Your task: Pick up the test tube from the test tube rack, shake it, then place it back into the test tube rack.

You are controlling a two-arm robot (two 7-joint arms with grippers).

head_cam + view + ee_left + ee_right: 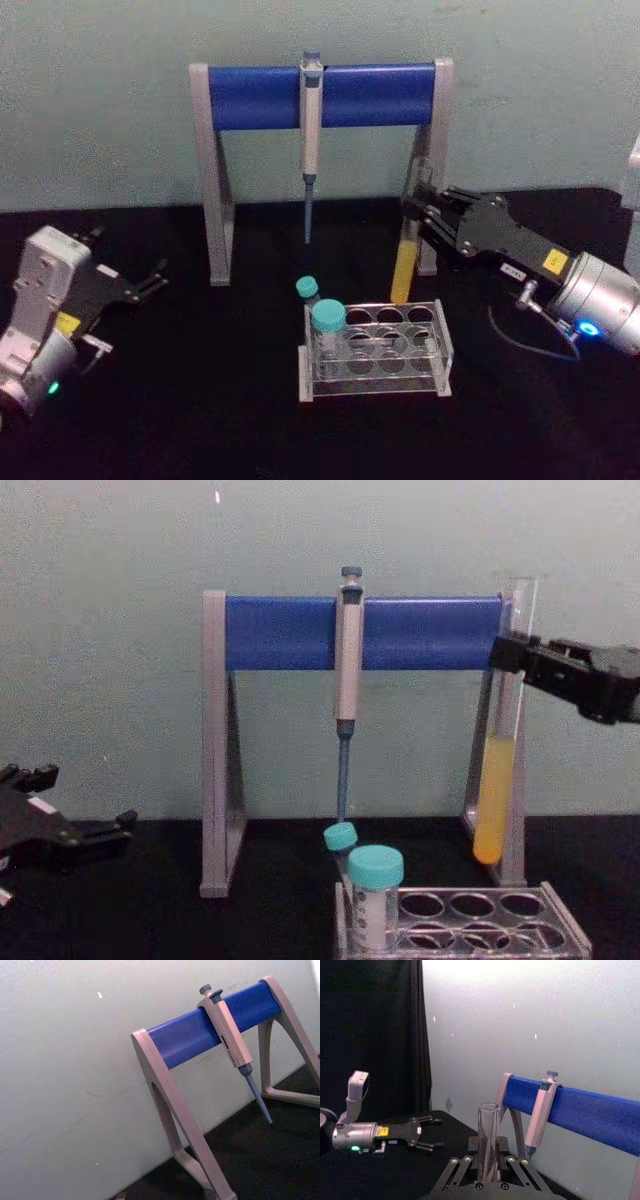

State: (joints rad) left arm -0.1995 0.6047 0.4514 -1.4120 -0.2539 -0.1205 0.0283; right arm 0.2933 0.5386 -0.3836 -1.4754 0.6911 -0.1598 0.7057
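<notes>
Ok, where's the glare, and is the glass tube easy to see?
Right wrist view: wall partly blown out white, the test tube faint against it. Chest view: its yellow liquid stands out against the pale wall. Head view: the test tube rack reads by edge glints on the black table.

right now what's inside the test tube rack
In the test tube rack, two teal-capped tubes stand at its left end; the front one hides the rear one's lower part. Other holes look empty. The test tube is out, held above it by the right gripper.
</notes>
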